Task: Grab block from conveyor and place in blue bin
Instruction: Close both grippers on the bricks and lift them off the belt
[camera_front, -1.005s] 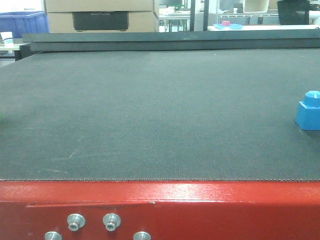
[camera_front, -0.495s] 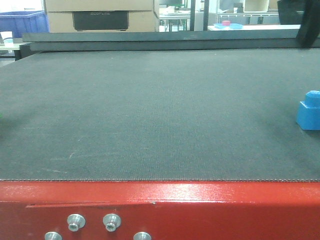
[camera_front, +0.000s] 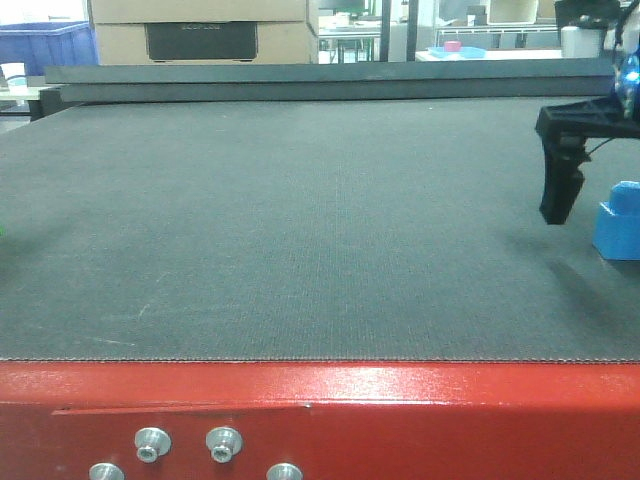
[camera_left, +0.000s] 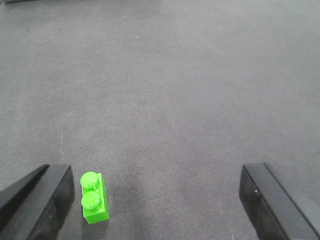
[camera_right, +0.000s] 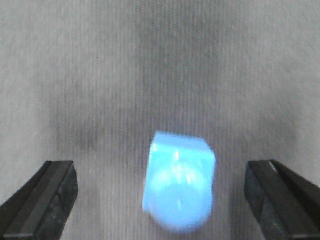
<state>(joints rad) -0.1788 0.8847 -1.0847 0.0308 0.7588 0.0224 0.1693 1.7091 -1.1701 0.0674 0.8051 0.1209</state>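
Note:
A small blue block (camera_front: 620, 225) with one stud sits on the dark conveyor belt (camera_front: 300, 230) at the far right edge of the front view. In the right wrist view the blue block (camera_right: 179, 185) lies blurred between the wide-apart fingers of my open right gripper (camera_right: 160, 182), touching neither. One black finger (camera_front: 560, 185) of it hangs just left of the block. A green two-stud block (camera_left: 94, 197) lies on the belt just inside the left finger (camera_left: 47, 197) of my open left gripper (camera_left: 155, 187). A blue bin (camera_front: 45, 45) stands far back left.
The conveyor's red frame (camera_front: 400, 410) with silver bolts (camera_front: 223, 441) runs along the front edge. Behind the belt stand cardboard boxes (camera_front: 200, 30) and a table with a blue dish (camera_front: 455, 50).
My right gripper has come down into the front view, beside the blue block. The blue block has barely shifted on the belt.

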